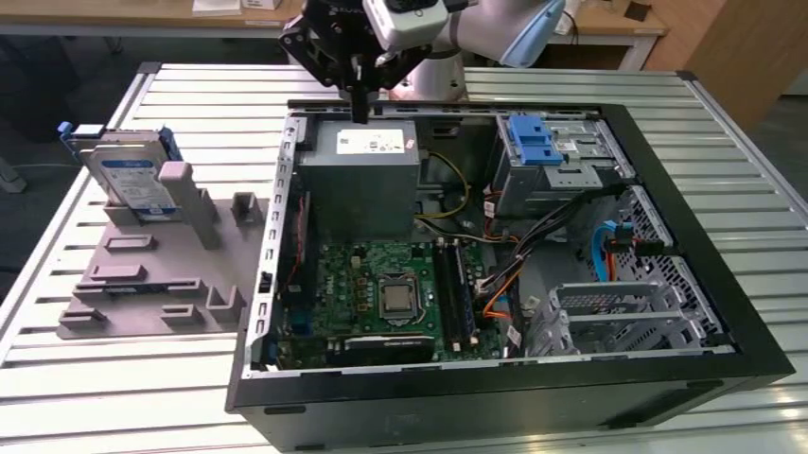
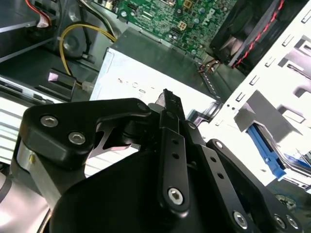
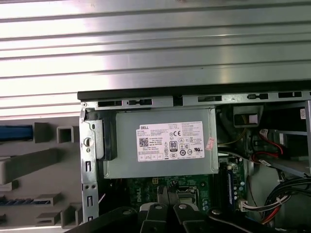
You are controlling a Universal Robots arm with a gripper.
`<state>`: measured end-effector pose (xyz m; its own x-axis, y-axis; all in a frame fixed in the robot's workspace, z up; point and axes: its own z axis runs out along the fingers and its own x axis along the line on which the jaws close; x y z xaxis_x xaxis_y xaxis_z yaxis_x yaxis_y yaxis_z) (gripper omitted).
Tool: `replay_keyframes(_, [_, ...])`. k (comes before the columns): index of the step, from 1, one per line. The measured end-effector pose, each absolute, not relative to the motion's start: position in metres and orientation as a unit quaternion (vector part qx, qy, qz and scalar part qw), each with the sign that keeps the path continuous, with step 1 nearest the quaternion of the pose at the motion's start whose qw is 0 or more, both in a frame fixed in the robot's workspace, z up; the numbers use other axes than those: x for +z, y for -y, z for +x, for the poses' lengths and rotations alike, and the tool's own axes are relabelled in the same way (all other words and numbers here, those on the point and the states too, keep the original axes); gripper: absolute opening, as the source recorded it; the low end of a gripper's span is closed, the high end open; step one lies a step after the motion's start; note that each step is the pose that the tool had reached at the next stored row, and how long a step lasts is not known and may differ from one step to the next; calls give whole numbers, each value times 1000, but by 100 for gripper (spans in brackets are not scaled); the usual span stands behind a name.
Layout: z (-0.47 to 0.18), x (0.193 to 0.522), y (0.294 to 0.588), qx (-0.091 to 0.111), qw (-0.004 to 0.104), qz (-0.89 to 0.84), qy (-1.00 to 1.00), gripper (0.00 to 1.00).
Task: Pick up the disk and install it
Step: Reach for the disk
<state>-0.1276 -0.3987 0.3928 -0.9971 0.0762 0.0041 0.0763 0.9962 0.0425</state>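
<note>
The work stands at the pick-up step, not yet begun on the part itself: the claw [image 1: 362,113] hangs over the far end of the open computer case [image 1: 505,402], just above the grey power supply box [image 1: 360,180], its fingers together with nothing between them. The disk [image 1: 136,180] is well apart from it, at the exterior view's left, standing on edge in a slot of the grey fixture [image 1: 139,288] that lies on the slatted metal surface [image 1: 101,388] beside the case; its labelled face and blue frame show, and nothing touches it. By my judgement, a grasp calls for the claw to cross over the case wall to the fixture, open, and come down on the upper edge of the disk so that it can lift straight out of the slot without tilting. The case lies on its side with its panel off. Inside it are the power supply box at the far end, the green motherboard [image 1: 392,293] below it, bundles of cables [image 1: 555,227], and at the exterior view's right a metal drive cage [image 1: 574,175] with a blue latch tab [image 1: 536,142] on top. Another of the fixture's slots holds a thin memory stick.
</note>
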Motion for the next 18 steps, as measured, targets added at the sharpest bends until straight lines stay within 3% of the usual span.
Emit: replay_keyframes(18, [-138, 393, 399, -21, 2, -38, 999, 11])
